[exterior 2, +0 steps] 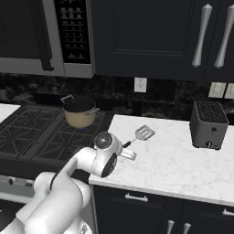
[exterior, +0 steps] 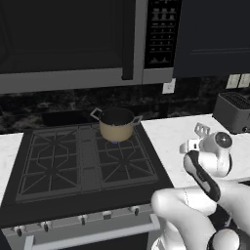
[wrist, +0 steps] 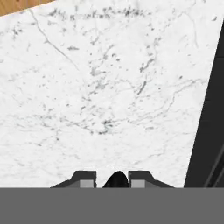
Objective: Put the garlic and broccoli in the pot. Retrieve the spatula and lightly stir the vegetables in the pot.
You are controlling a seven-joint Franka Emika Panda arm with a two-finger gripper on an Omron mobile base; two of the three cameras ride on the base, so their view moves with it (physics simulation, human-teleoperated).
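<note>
The tan pot [exterior: 116,128] [exterior 2: 79,117] stands on the back right burner of the stove, and I cannot make out anything in its dark inside. A spatula with a slotted metal head [exterior 2: 144,132] [exterior: 201,130] lies on the white marble counter [exterior 2: 178,164], right of the stove. Its dark handle runs back toward my hand. My gripper [wrist: 112,179] [exterior 2: 128,152] hangs low over the counter. The rounded dark end of the handle [wrist: 116,179] fills the narrow gap between the fingertips, so the gripper is shut on it.
A dark toaster [exterior 2: 208,124] [exterior: 234,113] stands at the back of the counter to the right. The black stove [exterior: 83,161] borders the counter on the left, under a microwave [exterior: 73,39]. Dark cabinets hang above.
</note>
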